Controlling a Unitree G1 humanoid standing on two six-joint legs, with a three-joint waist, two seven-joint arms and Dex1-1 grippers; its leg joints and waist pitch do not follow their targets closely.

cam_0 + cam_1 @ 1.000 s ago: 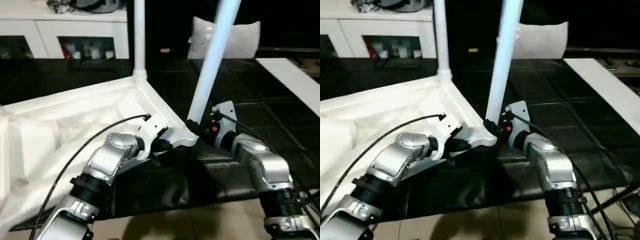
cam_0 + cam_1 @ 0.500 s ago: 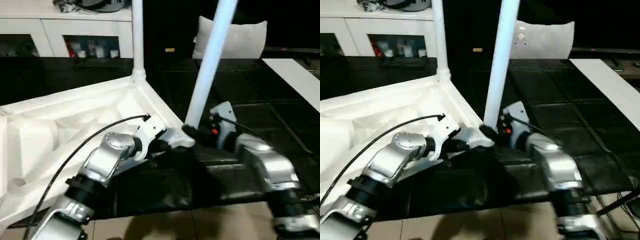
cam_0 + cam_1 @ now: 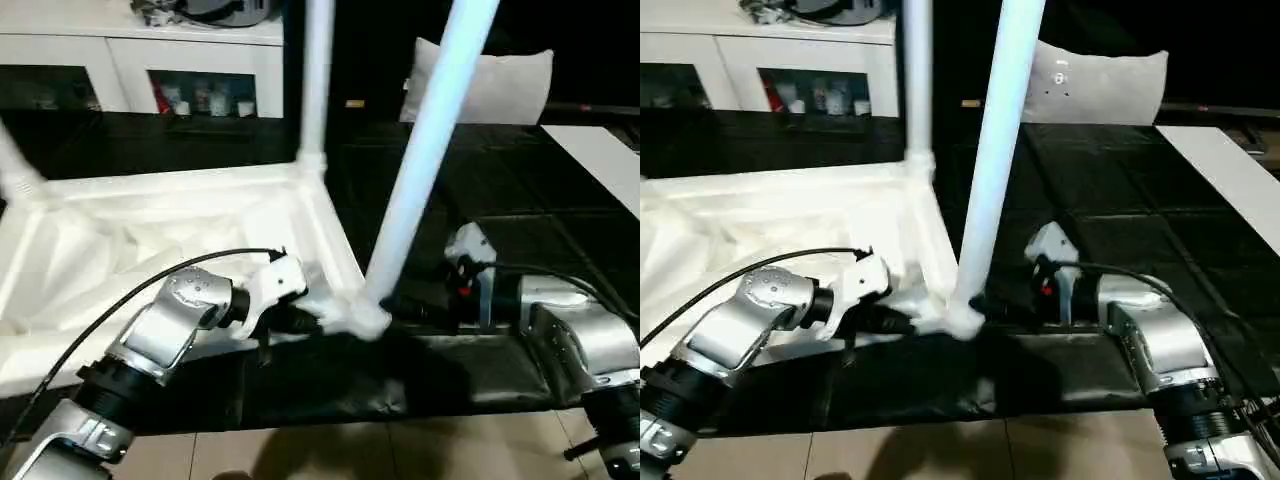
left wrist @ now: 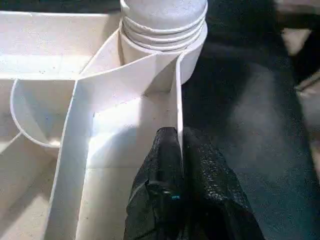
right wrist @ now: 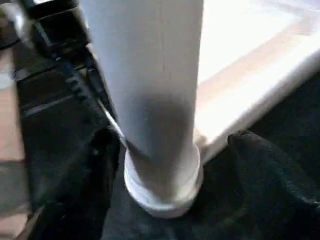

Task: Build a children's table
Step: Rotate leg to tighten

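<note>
**Legs going in, near corner under way**

The children's table (image 3: 150, 250) lies upside down on the black-covered work table (image 3: 480, 290), ribbed underside up. A far leg (image 3: 316, 80) stands in its socket at about 12 o'clock; another leg base (image 3: 15, 170) shows at 10 o'clock. The near leg (image 3: 420, 160) leans in the near corner socket (image 4: 165, 30), threads showing, so probably not fully home. The left end effector (image 4: 177, 150) is clenched on the rim wall beside that socket. The right end effector (image 5: 165, 165) is released, fingers (image 5: 95, 165) straddling the leg's base.
</note>
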